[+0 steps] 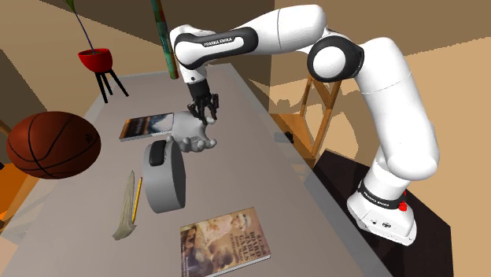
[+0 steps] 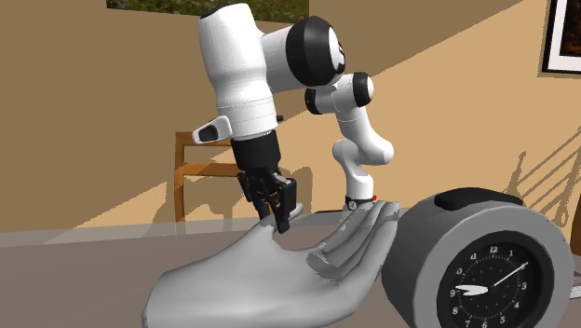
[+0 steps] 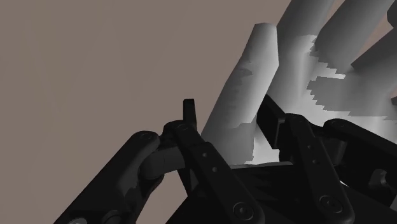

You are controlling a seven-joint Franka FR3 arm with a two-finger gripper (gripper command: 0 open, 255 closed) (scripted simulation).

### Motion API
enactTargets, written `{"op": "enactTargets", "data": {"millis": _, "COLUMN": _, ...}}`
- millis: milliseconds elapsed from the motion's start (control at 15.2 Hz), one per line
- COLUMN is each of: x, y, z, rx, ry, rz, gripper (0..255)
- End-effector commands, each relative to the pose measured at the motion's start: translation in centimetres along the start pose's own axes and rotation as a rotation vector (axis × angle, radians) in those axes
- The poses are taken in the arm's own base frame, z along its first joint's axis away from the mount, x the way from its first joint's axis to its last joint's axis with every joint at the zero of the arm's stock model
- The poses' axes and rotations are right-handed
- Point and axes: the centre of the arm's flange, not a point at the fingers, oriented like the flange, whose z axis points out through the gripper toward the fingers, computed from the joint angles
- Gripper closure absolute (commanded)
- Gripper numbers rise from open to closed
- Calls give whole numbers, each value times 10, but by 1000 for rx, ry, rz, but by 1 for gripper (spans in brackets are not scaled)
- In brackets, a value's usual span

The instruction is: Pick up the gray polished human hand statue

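Gray polished hand statue (image 1: 189, 131) lies palm up on the taupe surface (image 1: 252, 157). Our all-black gripper (image 1: 207, 118) sits astride its thumb; we cannot tell whether it clamps.

home room with wooden chair (image 2: 200, 170), potted plant (image 1: 94, 59), framed picture (image 2: 561, 37), books (image 1: 224, 240)

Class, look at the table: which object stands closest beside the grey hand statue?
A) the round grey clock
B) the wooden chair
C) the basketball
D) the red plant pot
A: the round grey clock stands right beside the hand statue, nearer to it than any of the other choices.
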Motion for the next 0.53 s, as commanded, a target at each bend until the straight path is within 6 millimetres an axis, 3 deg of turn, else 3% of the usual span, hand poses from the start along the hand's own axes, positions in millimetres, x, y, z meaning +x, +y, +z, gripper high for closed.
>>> {"op": "enactTargets", "data": {"millis": 0, "x": -1, "y": -2, "z": -4, "rx": 0, "ry": -1, "rz": -3, "gripper": 255}}
{"op": "enactTargets", "data": {"millis": 462, "x": -11, "y": -2, "z": -39, "rx": 0, "ry": -1, "rz": -3, "gripper": 255}}
